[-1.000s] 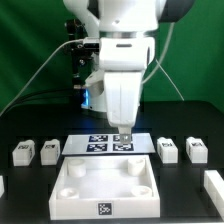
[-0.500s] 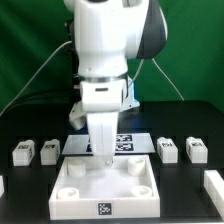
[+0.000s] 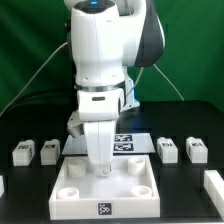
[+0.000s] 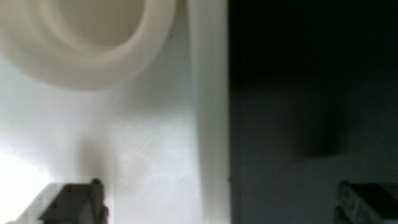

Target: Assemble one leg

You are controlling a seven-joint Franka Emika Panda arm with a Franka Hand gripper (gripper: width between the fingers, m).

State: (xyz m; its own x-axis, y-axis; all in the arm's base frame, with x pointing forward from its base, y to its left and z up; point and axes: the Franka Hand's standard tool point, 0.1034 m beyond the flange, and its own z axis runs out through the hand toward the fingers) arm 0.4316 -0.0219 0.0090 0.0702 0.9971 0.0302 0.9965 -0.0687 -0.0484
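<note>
White pincer (image 3: 103, 172) lower than earlier, over square piece (image 3: 130, 205)

On my screen the arm (image 3: 100, 60) was glossy white with black at its joints, set against a green backdrop (image 3: 25, 40) and a black table (image 3: 30, 195). The leg (image 3: 168, 149) was white with a black-and-white square marker on its face, as were the others like it. The large square piece (image 3: 80, 205) was white too, with one such marker on its front wall, and the marker board (image 3: 128, 145) was white with black-and-white tags.
</note>
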